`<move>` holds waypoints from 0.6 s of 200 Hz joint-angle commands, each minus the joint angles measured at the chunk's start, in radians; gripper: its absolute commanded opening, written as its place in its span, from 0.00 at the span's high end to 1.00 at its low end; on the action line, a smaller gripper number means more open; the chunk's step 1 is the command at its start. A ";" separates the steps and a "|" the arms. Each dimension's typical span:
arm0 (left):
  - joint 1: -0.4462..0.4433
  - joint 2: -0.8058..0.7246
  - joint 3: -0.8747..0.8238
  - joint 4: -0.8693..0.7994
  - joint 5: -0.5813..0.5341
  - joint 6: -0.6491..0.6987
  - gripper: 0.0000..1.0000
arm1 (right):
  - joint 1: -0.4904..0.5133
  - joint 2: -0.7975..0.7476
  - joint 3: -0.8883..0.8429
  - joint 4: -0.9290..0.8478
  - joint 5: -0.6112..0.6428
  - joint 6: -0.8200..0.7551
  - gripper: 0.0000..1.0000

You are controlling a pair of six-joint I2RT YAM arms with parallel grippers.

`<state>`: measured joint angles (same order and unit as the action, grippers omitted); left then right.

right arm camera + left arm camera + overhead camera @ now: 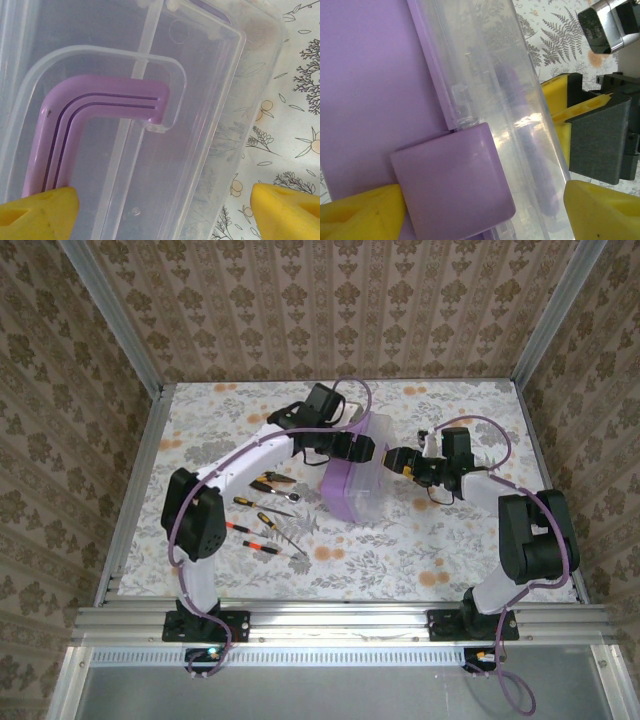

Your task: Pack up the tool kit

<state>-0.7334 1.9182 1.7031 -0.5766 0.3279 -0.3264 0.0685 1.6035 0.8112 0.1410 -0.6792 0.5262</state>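
Note:
The tool kit's purple box [343, 495] sits mid-table with its clear lid [378, 435] closed on the right side. My left gripper [368, 448] is open at the box's far end. In the left wrist view its yellow fingertips [360, 215] straddle the purple latch [452, 185] and the lid's rim [520, 100]. My right gripper [395, 458] is open and faces the lid from the right. In the right wrist view its jaws span the lid [200, 100] by the purple handle [90, 110]. Orange-handled pliers [272, 480] and screwdrivers [268, 522] lie left of the box.
The floral tablecloth [430, 550] is bare to the right of and in front of the box. Metal rails [130, 490] and patterned walls close in the table's sides. The right gripper's dark body [600, 135] is close beside the left gripper.

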 commanded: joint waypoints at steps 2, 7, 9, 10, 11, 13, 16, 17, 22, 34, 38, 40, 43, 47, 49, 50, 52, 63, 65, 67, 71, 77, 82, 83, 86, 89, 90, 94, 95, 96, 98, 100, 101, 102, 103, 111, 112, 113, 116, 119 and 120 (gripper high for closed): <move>-0.045 0.043 0.028 -0.093 0.022 0.044 0.17 | 0.025 -0.031 0.041 -0.006 -0.017 -0.020 0.09; -0.046 0.047 0.033 -0.104 0.013 0.050 0.17 | 0.025 -0.031 0.042 -0.006 -0.019 -0.020 0.09; -0.047 0.049 0.036 -0.110 0.009 0.051 0.17 | 0.025 -0.030 0.042 -0.006 -0.018 -0.020 0.09; -0.047 0.050 0.038 -0.112 0.007 0.052 0.17 | 0.025 -0.030 0.042 -0.006 -0.017 -0.020 0.09; -0.048 0.051 0.039 -0.115 0.005 0.053 0.17 | 0.025 -0.030 0.042 -0.006 -0.018 -0.020 0.09; -0.048 0.053 0.043 -0.120 0.001 0.055 0.17 | 0.025 -0.030 0.042 -0.004 -0.018 -0.020 0.09; -0.049 0.056 0.048 -0.130 -0.008 0.058 0.17 | 0.025 -0.029 0.043 -0.004 -0.018 -0.020 0.09; -0.050 0.058 0.050 -0.133 -0.010 0.060 0.17 | 0.025 -0.029 0.043 -0.004 -0.018 -0.020 0.09; -0.053 0.062 0.059 -0.148 -0.024 0.066 0.17 | 0.025 -0.028 0.044 -0.004 -0.019 -0.020 0.09; -0.059 0.078 0.081 -0.187 -0.062 0.081 0.17 | 0.025 -0.027 0.045 -0.003 -0.019 -0.020 0.09; -0.061 0.082 0.089 -0.198 -0.075 0.086 0.17 | 0.025 -0.025 0.045 -0.003 -0.019 -0.020 0.09; -0.060 0.085 0.091 -0.203 -0.079 0.088 0.17 | 0.025 -0.025 0.045 -0.003 -0.019 -0.020 0.09; -0.062 0.088 0.098 -0.211 -0.090 0.091 0.17 | 0.025 -0.025 0.046 -0.003 -0.020 -0.020 0.10; -0.063 0.093 0.105 -0.222 -0.102 0.095 0.17 | 0.025 -0.025 0.046 -0.003 -0.019 -0.020 0.09; -0.064 0.095 0.109 -0.228 -0.109 0.097 0.18 | 0.025 -0.025 0.046 -0.003 -0.019 -0.020 0.09; -0.064 0.096 0.110 -0.231 -0.111 0.097 0.18 | 0.025 -0.025 0.046 -0.003 -0.020 -0.020 0.09; -0.065 0.099 0.114 -0.235 -0.116 0.099 0.18 | 0.025 -0.025 0.046 -0.003 -0.019 -0.020 0.09; -0.072 0.109 0.129 -0.256 -0.144 0.106 0.19 | 0.025 -0.025 0.045 -0.001 -0.019 -0.022 0.09; -0.072 0.111 0.131 -0.259 -0.148 0.107 0.19 | 0.025 -0.024 0.045 -0.001 -0.019 -0.022 0.09; -0.073 0.112 0.133 -0.262 -0.151 0.108 0.19 | 0.025 -0.025 0.044 -0.001 -0.020 -0.023 0.09; -0.075 0.116 0.137 -0.266 -0.155 0.110 0.20 | 0.025 -0.025 0.043 -0.002 -0.020 -0.023 0.09; -0.076 0.121 0.142 -0.271 -0.158 0.110 0.21 | 0.025 -0.025 0.042 -0.001 -0.019 -0.024 0.09; -0.078 0.125 0.146 -0.276 -0.161 0.110 0.21 | 0.025 -0.025 0.040 -0.001 -0.019 -0.025 0.09; -0.078 0.126 0.147 -0.277 -0.161 0.110 0.21 | 0.025 -0.025 0.040 -0.001 -0.020 -0.025 0.09; -0.077 0.128 0.149 -0.278 -0.162 0.110 0.21 | 0.025 -0.025 0.040 -0.001 -0.019 -0.025 0.09; -0.079 0.129 0.150 -0.279 -0.162 0.110 0.22 | 0.025 -0.025 0.039 -0.001 -0.020 -0.025 0.09; -0.079 0.129 0.151 -0.280 -0.162 0.110 0.22 | 0.025 -0.025 0.039 -0.001 -0.019 -0.026 0.09; -0.079 0.132 0.152 -0.281 -0.161 0.110 0.23 | 0.025 -0.025 0.038 -0.001 -0.019 -0.026 0.09; -0.079 0.132 0.152 -0.281 -0.161 0.110 0.23 | 0.025 -0.025 0.037 -0.001 -0.018 -0.026 0.09; -0.080 0.132 0.152 -0.281 -0.161 0.110 0.23 | 0.025 -0.025 0.037 -0.001 -0.019 -0.026 0.09; -0.080 0.134 0.152 -0.282 -0.161 0.110 0.24 | 0.025 -0.025 0.037 -0.001 -0.019 -0.026 0.09; -0.081 0.134 0.152 -0.282 -0.160 0.109 0.24 | 0.025 -0.025 0.038 -0.001 -0.019 -0.026 0.09; -0.081 0.134 0.153 -0.282 -0.160 0.109 0.24 | 0.025 -0.025 0.037 -0.001 -0.019 -0.027 0.09; -0.081 0.134 0.153 -0.281 -0.159 0.109 0.24 | 0.025 -0.025 0.037 -0.001 -0.019 -0.027 0.09; -0.081 0.134 0.152 -0.280 -0.159 0.109 0.24 | 0.025 -0.025 0.036 -0.001 -0.020 -0.027 0.09; -0.081 0.137 0.154 -0.281 -0.155 0.107 0.26 | 0.025 -0.025 0.036 -0.001 -0.020 -0.028 0.09; -0.081 0.137 0.154 -0.281 -0.155 0.107 0.26 | 0.025 -0.024 0.036 -0.001 -0.020 -0.028 0.09; -0.082 0.138 0.154 -0.281 -0.155 0.107 0.26 | 0.025 -0.025 0.036 -0.001 -0.020 -0.028 0.09; -0.083 0.138 0.154 -0.280 -0.154 0.106 0.27 | 0.025 -0.025 0.036 -0.001 -0.019 -0.028 0.09; -0.082 0.139 0.155 -0.279 -0.151 0.106 0.27 | 0.025 -0.025 0.036 -0.001 -0.019 -0.028 0.09; -0.082 0.139 0.155 -0.279 -0.151 0.105 0.28 | 0.025 -0.024 0.036 -0.001 -0.019 -0.028 0.09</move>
<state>-0.7879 2.0003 1.8614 -0.7605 0.1516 -0.2382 0.0704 1.6035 0.8181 0.1284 -0.6758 0.5220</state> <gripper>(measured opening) 0.744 0.907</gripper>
